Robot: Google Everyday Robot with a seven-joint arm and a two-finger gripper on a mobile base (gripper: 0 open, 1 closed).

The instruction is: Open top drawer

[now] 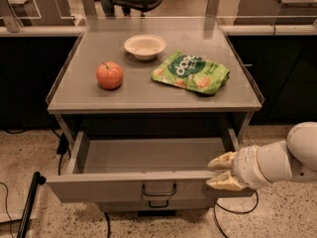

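Note:
The top drawer point(124, 186) of the grey metal cart stands pulled well out, its plain grey inside point(153, 155) bare. A small dark loop handle point(159, 190) sits at the centre of its front. My gripper point(218, 171), cream-coloured on a white arm point(277, 162), is at the right end of the drawer front. One finger point(223, 160) lies over the inside edge and the other lies against the outside of the front panel, with a gap between them.
On the cart top point(148, 93) lie a red apple point(109, 75), a white bowl point(144, 46) and a green snack bag point(190, 72). A narrower drawer point(158, 204) shows below. A black pole point(27, 207) and cables lie on the floor at the left.

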